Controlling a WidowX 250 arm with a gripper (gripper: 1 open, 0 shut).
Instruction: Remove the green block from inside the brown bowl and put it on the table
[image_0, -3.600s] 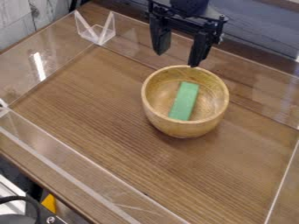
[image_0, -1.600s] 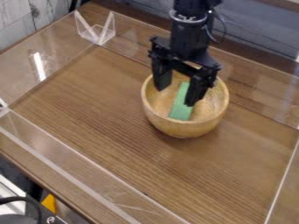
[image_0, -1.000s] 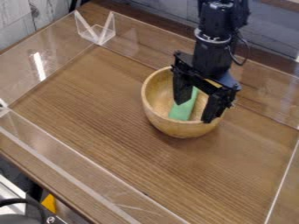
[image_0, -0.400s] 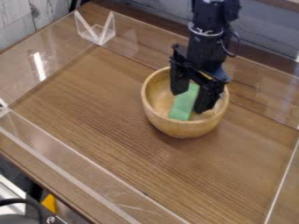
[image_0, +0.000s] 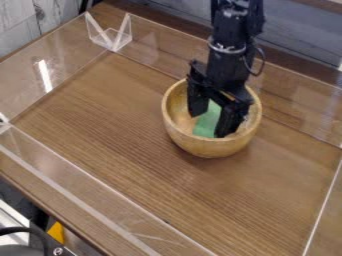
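The brown bowl (image_0: 181, 135) stands on the table (image_0: 120, 150) right of centre. Inside it lies the green block (image_0: 209, 124), partly hidden by the arm. My gripper (image_0: 214, 115) reaches straight down into the bowl with its jaws open, one black finger (image_0: 195, 103) on the block's left and the other on its right. The fingers straddle the block; whether they touch it cannot be seen.
Clear acrylic walls (image_0: 80, 205) run round the table's edges. A small clear acrylic stand (image_0: 107, 32) sits at the back left. Bare tabletop spreads left of and in front of the bowl.
The gripper came from behind the bowl and over it, then sank into the hollow and shifted a little left, so its open fingers now straddle the block.
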